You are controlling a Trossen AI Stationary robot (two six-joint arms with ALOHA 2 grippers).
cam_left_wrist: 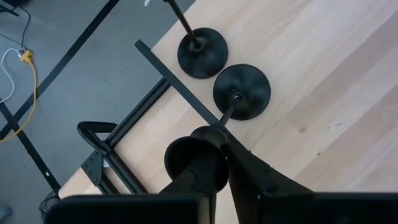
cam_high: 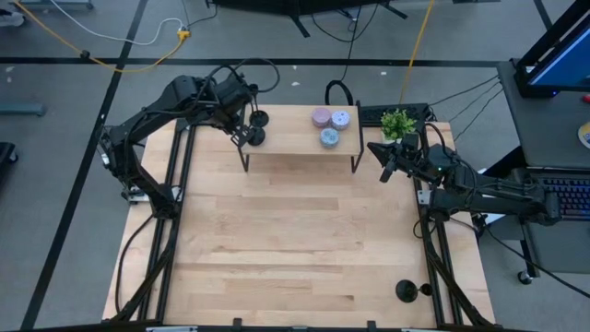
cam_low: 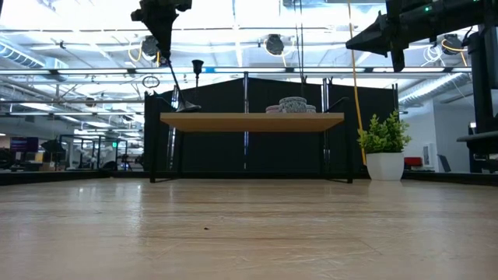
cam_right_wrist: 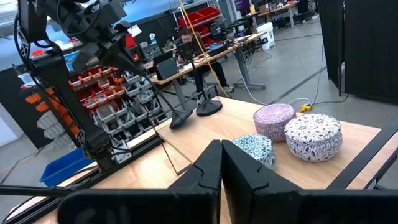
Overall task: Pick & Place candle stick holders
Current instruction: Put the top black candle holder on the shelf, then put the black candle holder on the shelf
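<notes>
**Setting a candle stick holder onto the raised shelf**

Looking down from above, you see your left pincer at the near-left end of a small raised shelf at the far side of the desk. Its fingers sit narrowly around the cup at the top of one black candle stick holder, whose stem leans away from upright while its round base rests on the shelf. My reading is that the grip is loosening so the holder can settle. A second holder stands just beside it, bases close, which suggests you are lining them up in a row at that end. Three patterned round tins occupy the shelf's right part, so the end is the free spot. A third holder waits alone near the desk's front-right corner, well apart from the others. Your right pincer hangs closed and empty beside a small potted plant, out of the way.
</notes>
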